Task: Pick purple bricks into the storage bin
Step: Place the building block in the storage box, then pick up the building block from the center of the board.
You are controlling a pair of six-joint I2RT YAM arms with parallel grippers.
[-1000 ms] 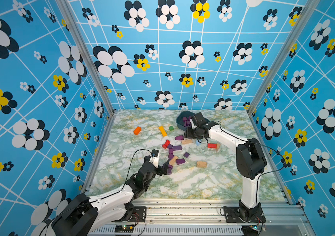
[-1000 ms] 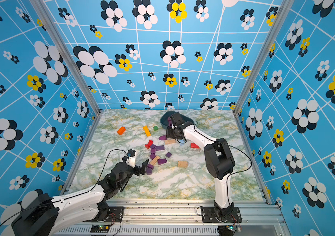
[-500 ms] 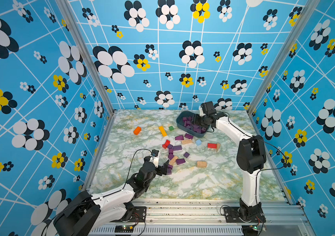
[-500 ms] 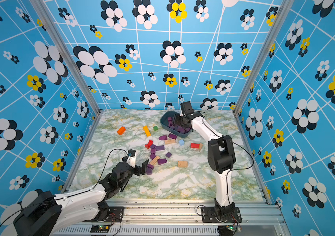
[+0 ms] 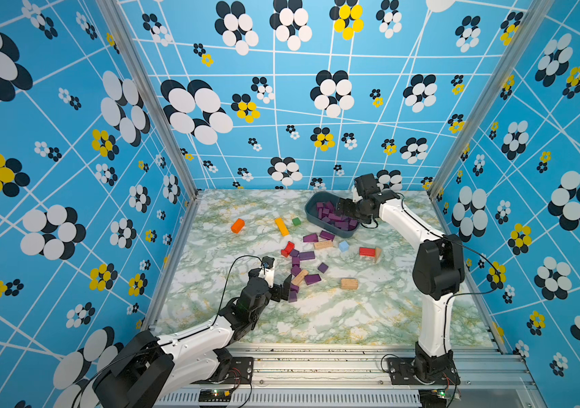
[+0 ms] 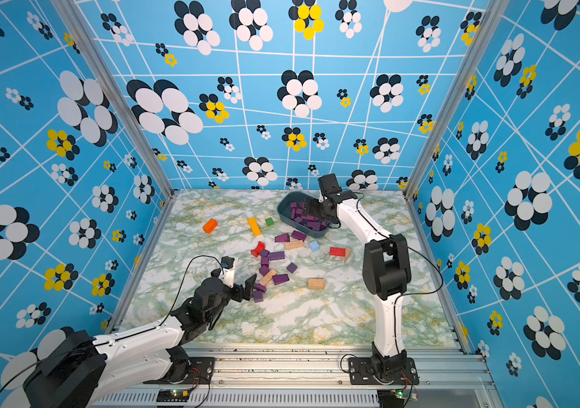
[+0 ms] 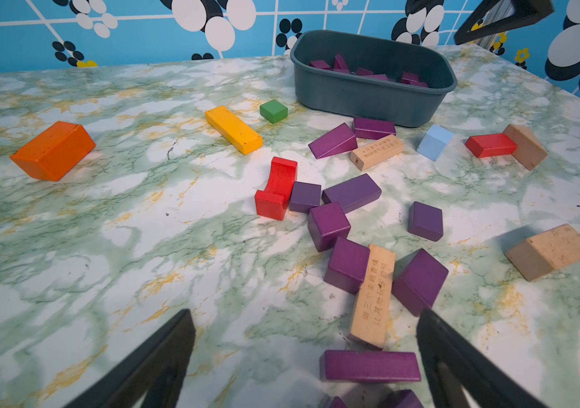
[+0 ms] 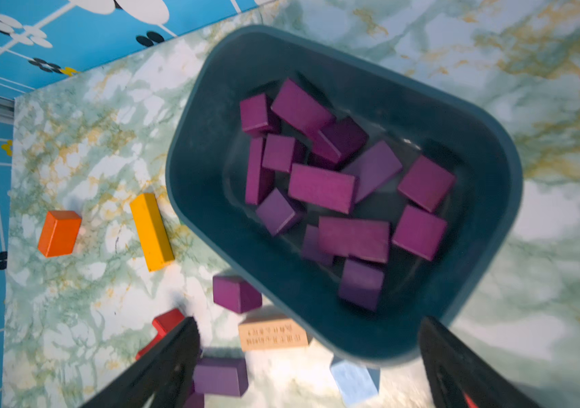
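Likely light and rigid, the small dark-purple wooden bricks [image 7: 369, 365], some in the teal-grey plastic storage bin [image 7: 362, 102], some loose on the marbled surface [image 7: 104, 247], suit a pinch across flat parallel faces; left gripper [image 7: 306, 314] and right gripper [image 8: 309, 320] gape empty.

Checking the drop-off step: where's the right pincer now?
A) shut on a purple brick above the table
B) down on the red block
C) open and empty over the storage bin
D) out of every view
C: in a top view the right pincer hangs over the storage bin, and its wrist view shows the jaws wide apart with nothing between them, with purple bricks lying in the bin below.
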